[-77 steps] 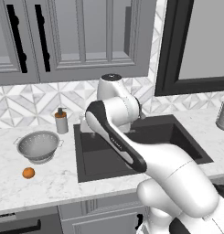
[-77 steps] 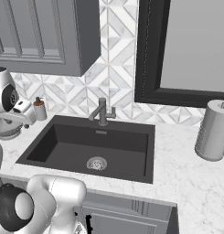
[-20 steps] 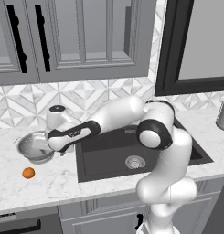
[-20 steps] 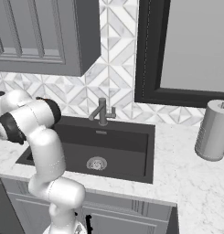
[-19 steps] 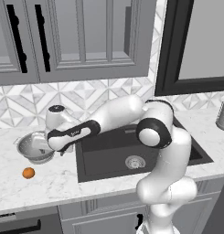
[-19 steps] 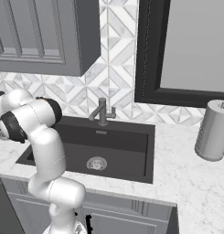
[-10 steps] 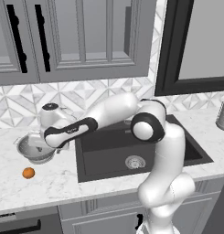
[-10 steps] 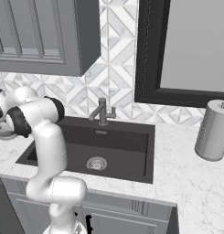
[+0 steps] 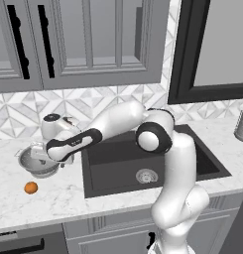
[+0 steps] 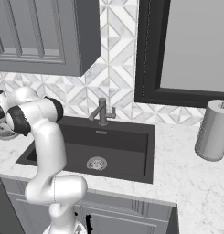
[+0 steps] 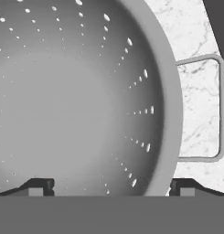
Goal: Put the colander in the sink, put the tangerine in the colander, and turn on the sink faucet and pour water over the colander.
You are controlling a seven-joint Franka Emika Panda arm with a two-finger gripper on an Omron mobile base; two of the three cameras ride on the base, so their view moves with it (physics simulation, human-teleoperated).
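hand view: the gripper [image 11: 109, 187] stands wide, straddling the colander [image 11: 72, 91] rim on the table [image 11: 200, 105], handle just beyond; it should sink further, then close squarely on the rim.

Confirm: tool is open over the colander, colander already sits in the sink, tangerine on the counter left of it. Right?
Not quite. The colander is not in the sink; it sits on the white counter to the left of the basin, as the left base view shows. The rest holds: the tool is open over the colander, one fingertip inside the rim and one outside, and the tangerine lies on the counter.
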